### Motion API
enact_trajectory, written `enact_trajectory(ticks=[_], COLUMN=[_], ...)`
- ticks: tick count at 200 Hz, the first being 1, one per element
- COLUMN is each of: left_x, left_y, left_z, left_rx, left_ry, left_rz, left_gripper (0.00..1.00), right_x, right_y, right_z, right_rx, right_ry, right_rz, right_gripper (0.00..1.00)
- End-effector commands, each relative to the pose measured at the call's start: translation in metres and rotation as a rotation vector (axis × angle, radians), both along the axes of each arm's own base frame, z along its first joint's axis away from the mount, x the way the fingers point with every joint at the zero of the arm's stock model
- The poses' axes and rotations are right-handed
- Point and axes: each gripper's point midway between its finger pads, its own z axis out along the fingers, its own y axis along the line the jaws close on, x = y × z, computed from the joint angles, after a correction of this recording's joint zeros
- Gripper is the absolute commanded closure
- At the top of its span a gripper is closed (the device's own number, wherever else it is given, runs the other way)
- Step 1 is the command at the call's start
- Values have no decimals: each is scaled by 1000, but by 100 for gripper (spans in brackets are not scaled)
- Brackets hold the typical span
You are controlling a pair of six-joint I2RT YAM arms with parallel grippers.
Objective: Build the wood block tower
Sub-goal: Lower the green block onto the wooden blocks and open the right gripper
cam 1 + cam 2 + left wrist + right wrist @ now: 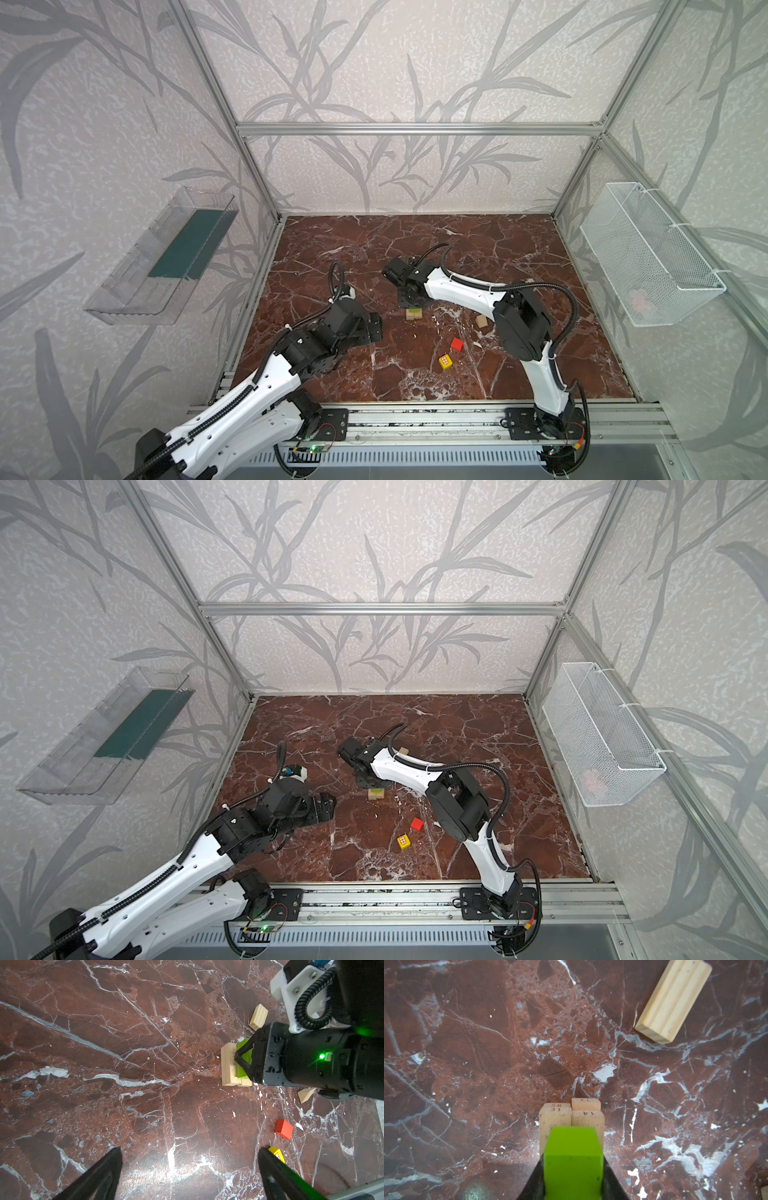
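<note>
My right gripper (573,1160) is clamped on the lime-green bar (572,1142), one black finger pressed against each long side. I hold the bar level, directly over the wood block tower (571,1118), lying along the same line as the bars below it. I cannot tell whether it already rests on them or hangs just above.

The tower stands near the middle of the marble table top (519,257). So far it is four plain tan bars, two side by side on two more, with numbers stamped on their ends.

My left gripper (190,1149) is spread wide with nothing between its fingers. It hangs over bare marble, well apart from the tower on its left in both top views.

A loose tan bar (672,1001) lies flat on the marble just behind the tower, turned at an angle to it. A tan block (482,322) sits to the right of the tower, partly hidden by my right arm. The red cube (457,344) lies in front of the tower and to its right. The yellow patterned cube (445,361) sits just beyond the red one, farther from the tower.
</note>
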Motion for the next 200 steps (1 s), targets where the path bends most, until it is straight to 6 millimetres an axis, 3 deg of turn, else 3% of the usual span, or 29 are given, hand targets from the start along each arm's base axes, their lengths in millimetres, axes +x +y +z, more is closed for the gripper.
enact_trajectory(ticks=[1,58,161,200], left_x=[-1,0,1,1], left_y=[4,4,2,2], left_z=[-3,-3,-1,-1], left_rx=[3,4,0,-3], left_ry=[4,4,7,12], left_rz=[18,14,-5,-4], left_gripper=[0,0,1,0], right_x=[4,2,6,6], right_y=[-4,-2,3,1], right_z=[-1,-6,6,14], right_rx=[-26,-19,-3,2], right_ry=[-7,4,-19,-35], right_rz=[-22,-20,-5,-6], right_gripper=[100,100,67,60])
